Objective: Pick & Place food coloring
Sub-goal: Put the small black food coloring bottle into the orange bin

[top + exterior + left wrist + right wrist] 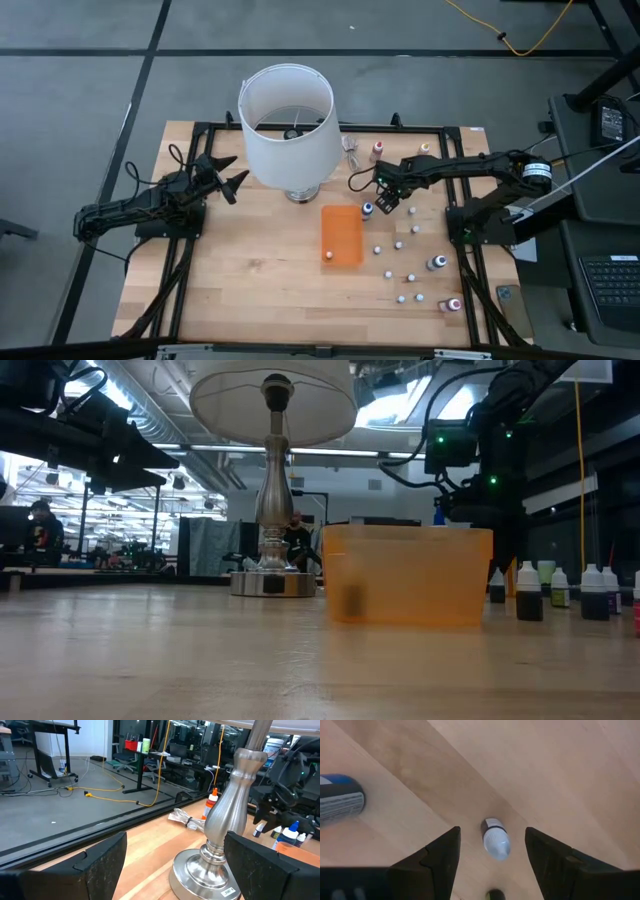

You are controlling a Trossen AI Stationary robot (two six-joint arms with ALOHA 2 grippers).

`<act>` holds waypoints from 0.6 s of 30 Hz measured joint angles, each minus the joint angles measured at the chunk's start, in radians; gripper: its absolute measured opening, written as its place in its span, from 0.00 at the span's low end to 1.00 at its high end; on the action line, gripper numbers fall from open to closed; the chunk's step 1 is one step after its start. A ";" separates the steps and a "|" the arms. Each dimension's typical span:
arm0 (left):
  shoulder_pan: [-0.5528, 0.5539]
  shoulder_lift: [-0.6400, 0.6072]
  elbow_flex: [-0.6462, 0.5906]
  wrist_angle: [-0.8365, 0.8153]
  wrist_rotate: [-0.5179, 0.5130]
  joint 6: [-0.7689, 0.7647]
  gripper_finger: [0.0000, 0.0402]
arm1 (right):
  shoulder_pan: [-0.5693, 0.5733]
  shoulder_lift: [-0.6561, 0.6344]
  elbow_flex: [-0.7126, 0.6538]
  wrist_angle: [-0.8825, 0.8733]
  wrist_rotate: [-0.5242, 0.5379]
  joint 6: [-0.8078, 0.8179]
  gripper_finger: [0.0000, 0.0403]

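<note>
The food coloring is several tiny bottles standing scattered on the right half of the table [411, 278]. A blue one [367, 209] stands by the orange tray [342, 235], and one small white bottle [327, 256] lies inside the tray. My right gripper [388, 203] hovers open above a white-capped bottle [496, 840], pointing down, with a finger on either side and clear of it. The blue bottle [337, 797] stands beside it. My left gripper [228, 180] waits open at the table's left, facing the lamp base [220, 820].
A big white lampshade [288, 125] on a metal lamp [270, 510] stands at the far middle. Two more bottles [378, 150] and a coiled cord [352, 148] lie near the far edge. A row of bottles [528, 590] shows right of the tray [410, 575].
</note>
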 joint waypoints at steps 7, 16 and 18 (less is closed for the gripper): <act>0.000 0.000 0.000 0.000 0.000 0.000 0.80 | 0.000 0.000 0.000 -0.002 -0.001 0.007 0.43; 0.000 0.000 0.000 0.000 0.000 0.000 0.80 | 0.000 -0.001 -0.038 -0.002 -0.027 0.009 0.27; 0.000 0.000 0.000 0.000 0.000 0.000 0.80 | 0.000 0.000 -0.051 -0.006 -0.029 0.014 0.25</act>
